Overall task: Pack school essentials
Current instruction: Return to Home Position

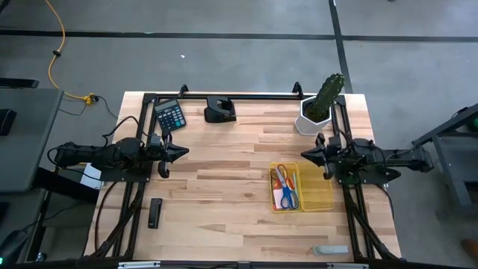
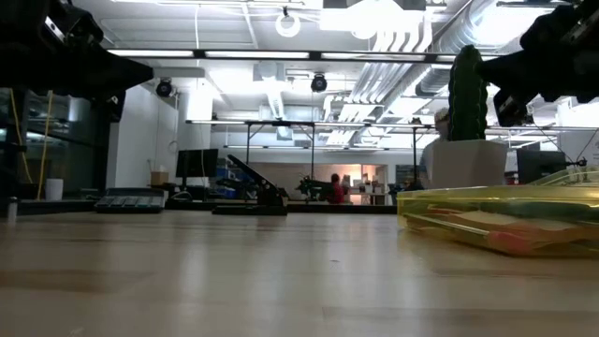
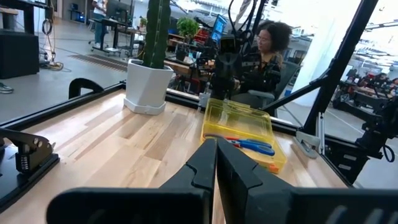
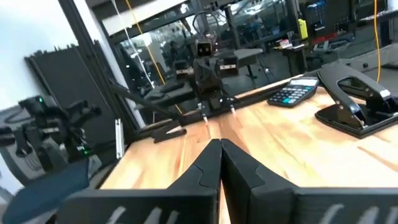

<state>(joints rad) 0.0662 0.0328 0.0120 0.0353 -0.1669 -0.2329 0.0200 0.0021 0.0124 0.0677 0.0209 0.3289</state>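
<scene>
The red-handled scissors [image 1: 281, 178] and blue-handled scissors [image 1: 290, 196] lie side by side in the left half of the clear yellow tray [image 1: 317, 196], right of the table's centre; both also show in the tray [image 3: 245, 118] in the left wrist view. My left gripper [image 1: 184, 152] hovers shut at the table's left side, pointing right. My right gripper [image 1: 305, 155] hovers shut at the right side, just beyond the tray, pointing left. Pens, the sticky pad and red bits are visible in the tray.
A cactus in a white pot [image 1: 320, 104] stands at the far right corner. A calculator [image 1: 171, 115] and a black hole punch lie along the far edge. A black bar [image 1: 154, 213] lies near left, a grey piece [image 1: 330, 249] near right. A person [image 3: 267, 53] sits beyond the table.
</scene>
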